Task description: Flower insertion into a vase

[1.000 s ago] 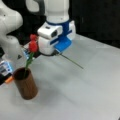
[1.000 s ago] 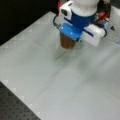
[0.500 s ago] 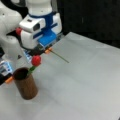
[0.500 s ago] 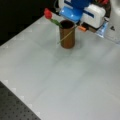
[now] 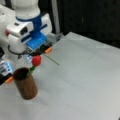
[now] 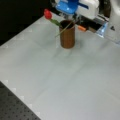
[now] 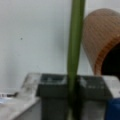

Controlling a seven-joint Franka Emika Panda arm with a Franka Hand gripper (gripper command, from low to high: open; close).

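Green stem (image 7: 74, 47) runs straight up between the two dark fingers (image 7: 53, 86) in the wrist view, and they are pressed together on it with no gap showing either side. The gripper (image 5: 41, 51) therefore has the flower clamped partway along its stem, not at the end. In a front view the red bloom (image 5: 36, 60) is behind the gripper, at the left, while the far end of the stem sticks out toward that view's right. A red flower already stands in the brown vase, as far as I can judge.

The risk I see is the tilt. With the flower lying across rather than upright, a leaf or the bloom could catch the rim and tip the vase (image 6: 67, 35) over on the pale table (image 6: 62, 82), or the stem could pivot in the pinch.
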